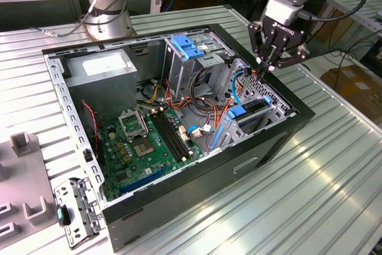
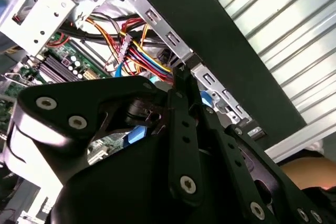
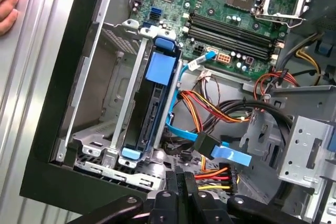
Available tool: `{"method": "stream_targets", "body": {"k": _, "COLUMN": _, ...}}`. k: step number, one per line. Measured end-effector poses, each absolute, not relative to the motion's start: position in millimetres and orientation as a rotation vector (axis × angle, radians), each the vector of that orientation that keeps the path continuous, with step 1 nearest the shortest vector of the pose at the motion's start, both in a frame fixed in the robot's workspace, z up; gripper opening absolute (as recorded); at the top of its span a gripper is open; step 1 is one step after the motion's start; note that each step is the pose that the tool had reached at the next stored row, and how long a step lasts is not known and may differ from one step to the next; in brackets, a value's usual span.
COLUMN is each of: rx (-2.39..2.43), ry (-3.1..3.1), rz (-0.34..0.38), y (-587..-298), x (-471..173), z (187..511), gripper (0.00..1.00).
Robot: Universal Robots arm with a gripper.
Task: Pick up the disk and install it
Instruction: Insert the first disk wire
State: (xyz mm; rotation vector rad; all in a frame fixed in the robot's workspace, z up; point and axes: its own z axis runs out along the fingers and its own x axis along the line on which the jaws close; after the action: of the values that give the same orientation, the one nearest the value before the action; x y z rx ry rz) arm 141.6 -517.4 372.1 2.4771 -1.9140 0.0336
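Gripper [image 1: 267, 67] above cables [image 1: 239, 82], beside seated disk [image 1: 246, 110].

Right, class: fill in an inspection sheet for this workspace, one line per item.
Surface: ribbed metal table carrying an open computer case.
Job's things: disk stands on edge inside the drive cage, blue rails showing.
Clutter: grey blocks and a metal bracket at the exterior view's left.
Grippers: gripper shut, most likely on something small, above the cage.
Cables: loose coloured wires and a blue flat cable beside the cage.
Surroundings: a person's hand on the table.
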Motion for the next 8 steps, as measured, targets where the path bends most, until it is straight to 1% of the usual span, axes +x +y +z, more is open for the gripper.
{"method": "stream_targets", "body": {"k": 8, "rx": 2.226, "ry": -2.197, "rz": 0.031, "y": -517.6, "x": 141.6, "z": 370.3, "gripper": 0.16}}
